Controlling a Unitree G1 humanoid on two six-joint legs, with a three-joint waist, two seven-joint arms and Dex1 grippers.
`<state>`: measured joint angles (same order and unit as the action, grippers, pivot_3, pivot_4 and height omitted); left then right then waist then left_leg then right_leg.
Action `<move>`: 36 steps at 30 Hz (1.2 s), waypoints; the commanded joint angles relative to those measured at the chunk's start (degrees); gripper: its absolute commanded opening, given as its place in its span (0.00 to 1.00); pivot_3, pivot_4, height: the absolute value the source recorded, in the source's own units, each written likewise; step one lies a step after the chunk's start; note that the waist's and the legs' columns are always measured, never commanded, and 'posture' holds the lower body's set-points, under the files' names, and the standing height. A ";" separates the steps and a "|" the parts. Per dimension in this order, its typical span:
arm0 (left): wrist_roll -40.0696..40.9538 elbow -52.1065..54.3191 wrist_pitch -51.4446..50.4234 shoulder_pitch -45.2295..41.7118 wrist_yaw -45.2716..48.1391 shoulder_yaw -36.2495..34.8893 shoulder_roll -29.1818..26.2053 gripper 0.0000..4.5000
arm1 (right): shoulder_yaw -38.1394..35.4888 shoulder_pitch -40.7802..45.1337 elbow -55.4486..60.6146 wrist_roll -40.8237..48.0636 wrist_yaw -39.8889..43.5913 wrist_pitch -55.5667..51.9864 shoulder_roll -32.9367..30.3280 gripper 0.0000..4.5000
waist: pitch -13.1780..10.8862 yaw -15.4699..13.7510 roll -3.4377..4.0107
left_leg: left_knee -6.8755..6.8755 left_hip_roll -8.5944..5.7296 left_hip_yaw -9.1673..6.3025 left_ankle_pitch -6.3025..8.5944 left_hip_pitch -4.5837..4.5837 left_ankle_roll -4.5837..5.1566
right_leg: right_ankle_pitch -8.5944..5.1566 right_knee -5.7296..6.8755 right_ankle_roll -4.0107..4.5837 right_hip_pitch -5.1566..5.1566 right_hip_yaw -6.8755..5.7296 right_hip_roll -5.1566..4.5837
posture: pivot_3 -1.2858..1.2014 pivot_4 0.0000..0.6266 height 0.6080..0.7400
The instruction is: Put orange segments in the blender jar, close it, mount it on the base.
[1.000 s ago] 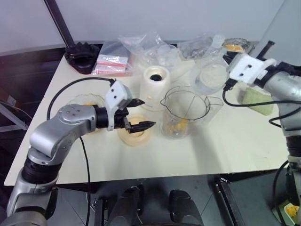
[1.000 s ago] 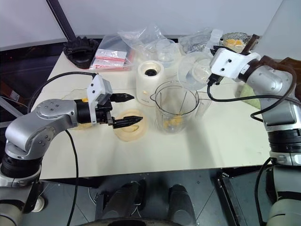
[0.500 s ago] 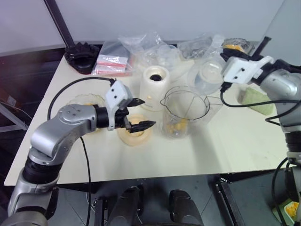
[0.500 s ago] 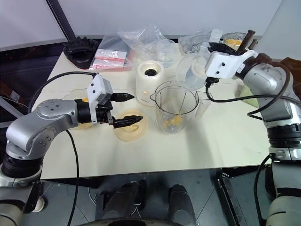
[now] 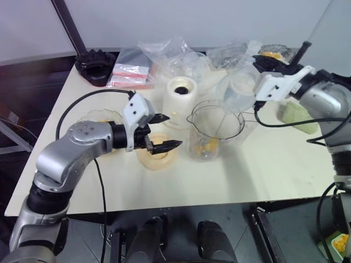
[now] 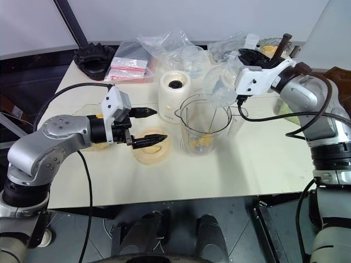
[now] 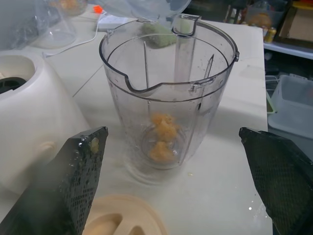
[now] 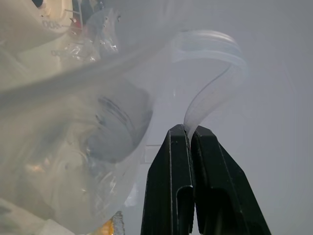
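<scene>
The blender jar (image 5: 215, 131) stands upright and open on the table, with a few orange segments (image 7: 161, 139) at its bottom. Just behind and left of it is the cream-white base (image 5: 181, 98). My left gripper (image 5: 171, 131) hangs open beside the jar, above a round cream-yellow lid (image 5: 157, 154), holding nothing. My right gripper (image 8: 190, 128) is shut on the thin handle of a clear plastic cup (image 6: 222, 82). The cup is tipped on its side above the jar's far rim.
A scalloped glass bowl (image 5: 98, 118) sits behind my left arm. Plastic bags (image 5: 164, 52), red-and-white packets (image 5: 130, 76) and a black object (image 5: 96, 66) crowd the back edge. A green cloth (image 5: 299, 118) lies at the right, with a dish of orange pieces (image 5: 272, 53) behind it.
My right wrist has rolled and shifted slightly left, tipping the clear cup further over toward the jar's mouth. My left arm has stayed still.
</scene>
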<state>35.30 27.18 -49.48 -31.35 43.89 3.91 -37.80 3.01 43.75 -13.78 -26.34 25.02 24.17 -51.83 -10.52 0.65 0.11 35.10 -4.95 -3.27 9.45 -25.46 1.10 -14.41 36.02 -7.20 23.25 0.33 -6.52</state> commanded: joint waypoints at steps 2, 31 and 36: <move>-0.57 0.61 1.29 -1.18 0.31 0.37 0.16 1.00 | -1.12 2.57 0.35 -0.74 -1.71 1.48 -1.66 0.02 | 0.00 0.01 0.00 | 0.00 0.00 0.00 0.00 0.00 0.00 | 0.00 0.00 0.00 0.00 0.00 0.00 | 0.52 0.24 1.00; 0.81 1.14 0.43 -0.32 0.99 0.17 0.03 1.00 | -40.85 -7.60 14.03 38.84 -11.76 -62.50 15.54 0.02 | 0.02 -1.45 -0.04 | 0.00 -0.01 -0.03 -0.02 0.01 0.03 | 0.00 0.04 0.01 -0.01 0.04 -0.02 | 0.52 0.24 1.00; 1.02 1.12 0.28 -0.51 0.90 0.59 0.64 1.00 | -44.67 -16.21 13.57 39.27 -15.25 -61.10 18.25 0.02 | 0.04 -1.33 0.03 | 0.00 -0.01 0.04 -0.03 0.01 0.04 | 0.00 0.05 0.02 0.00 0.07 -0.02 | 0.52 0.24 1.00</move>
<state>35.69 27.15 -49.60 -31.25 44.82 5.25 -37.22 -40.04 27.65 -2.45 12.22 10.67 -38.85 -33.47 -10.48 -0.68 0.14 35.09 -4.96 -3.21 9.42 -25.44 1.15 -14.42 36.08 -7.18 23.25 0.43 -6.55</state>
